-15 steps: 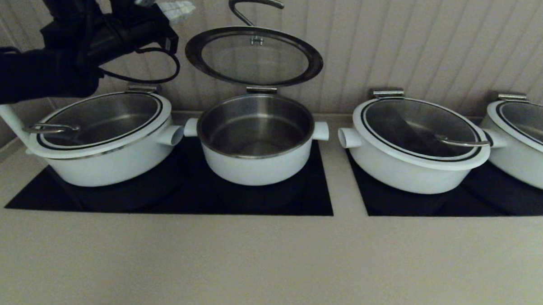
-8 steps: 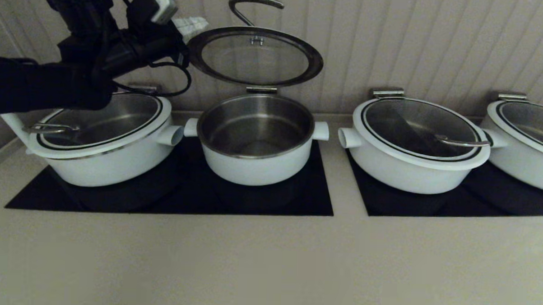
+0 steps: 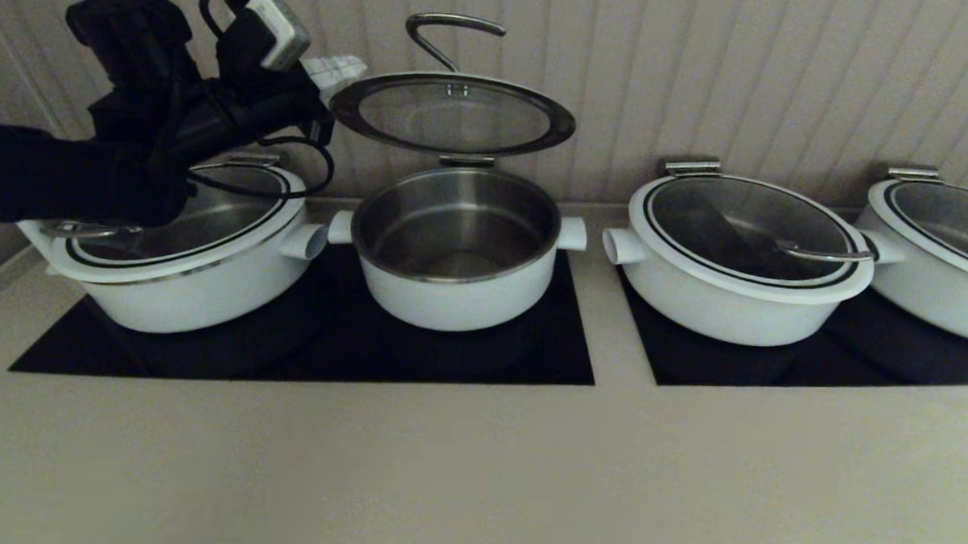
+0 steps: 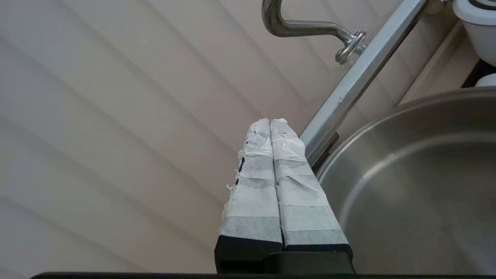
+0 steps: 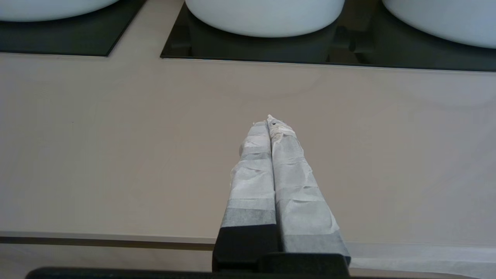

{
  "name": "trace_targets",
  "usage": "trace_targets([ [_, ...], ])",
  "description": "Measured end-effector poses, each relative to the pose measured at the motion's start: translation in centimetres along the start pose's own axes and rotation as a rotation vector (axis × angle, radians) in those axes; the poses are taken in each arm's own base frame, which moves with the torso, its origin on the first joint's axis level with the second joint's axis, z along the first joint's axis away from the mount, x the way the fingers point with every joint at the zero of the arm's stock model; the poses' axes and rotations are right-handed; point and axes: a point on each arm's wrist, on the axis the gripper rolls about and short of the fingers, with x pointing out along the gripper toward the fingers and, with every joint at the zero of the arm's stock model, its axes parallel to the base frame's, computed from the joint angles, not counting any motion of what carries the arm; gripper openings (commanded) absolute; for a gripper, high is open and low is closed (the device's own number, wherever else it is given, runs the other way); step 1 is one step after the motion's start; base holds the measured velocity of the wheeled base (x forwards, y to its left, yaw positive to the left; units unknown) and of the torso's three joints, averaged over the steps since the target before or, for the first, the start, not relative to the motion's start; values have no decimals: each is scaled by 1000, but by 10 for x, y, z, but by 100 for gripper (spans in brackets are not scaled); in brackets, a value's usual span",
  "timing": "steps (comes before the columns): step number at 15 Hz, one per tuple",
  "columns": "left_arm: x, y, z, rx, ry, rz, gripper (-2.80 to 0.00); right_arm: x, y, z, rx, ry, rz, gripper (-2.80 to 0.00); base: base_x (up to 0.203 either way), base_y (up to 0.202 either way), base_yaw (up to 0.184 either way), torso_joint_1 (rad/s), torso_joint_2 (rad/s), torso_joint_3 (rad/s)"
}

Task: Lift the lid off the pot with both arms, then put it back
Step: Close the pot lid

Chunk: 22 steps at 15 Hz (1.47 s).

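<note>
The small deep white pot (image 3: 455, 247) stands open on the black cooktop, its steel inside bare. Its glass lid (image 3: 453, 114) hangs tilted on the back hinge above it, with the steel bar handle (image 3: 448, 29) on top. My left gripper (image 3: 342, 66) is shut and empty, with its tips against the lid's left rim. In the left wrist view the gripper (image 4: 270, 122) lies beside the edge-on lid rim (image 4: 360, 73), next to the pot's steel inside (image 4: 418, 186). My right gripper (image 5: 269, 121) is shut and empty, low over the counter in front of the cooktops, outside the head view.
A wider lidded pot (image 3: 183, 245) stands under my left arm. Two more wide lidded pots (image 3: 742, 257) (image 3: 936, 247) stand to the right on a second cooktop (image 3: 851, 357). A ribbed wall (image 3: 700, 70) is close behind. The beige counter (image 3: 477, 465) runs along the front.
My left arm has moved right and down to the lid's left rim. The lid has tipped forward and down from steeper to flatter.
</note>
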Motion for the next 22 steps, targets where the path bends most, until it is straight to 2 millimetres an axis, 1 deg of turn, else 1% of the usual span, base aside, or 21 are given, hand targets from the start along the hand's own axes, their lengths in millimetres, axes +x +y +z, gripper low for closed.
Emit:
trace_targets([
  [4,-5,-3,0,7,-1,2,-280,0,0,0,0,0,0,-280,0,0,0,0,0,0],
  [7,-7,-13,-1,5,-2,-10,-280,0,0,0,0,0,0,-280,0,0,0,0,0,0],
  [12,-5,-26,-1,-2,-18,-25,-280,0,0,0,0,0,-1,-280,0,0,0,0,0,0],
  [22,-17,-48,-14,-5,1,-46,-280,0,0,0,1,0,0,-280,0,0,0,0,0,0],
])
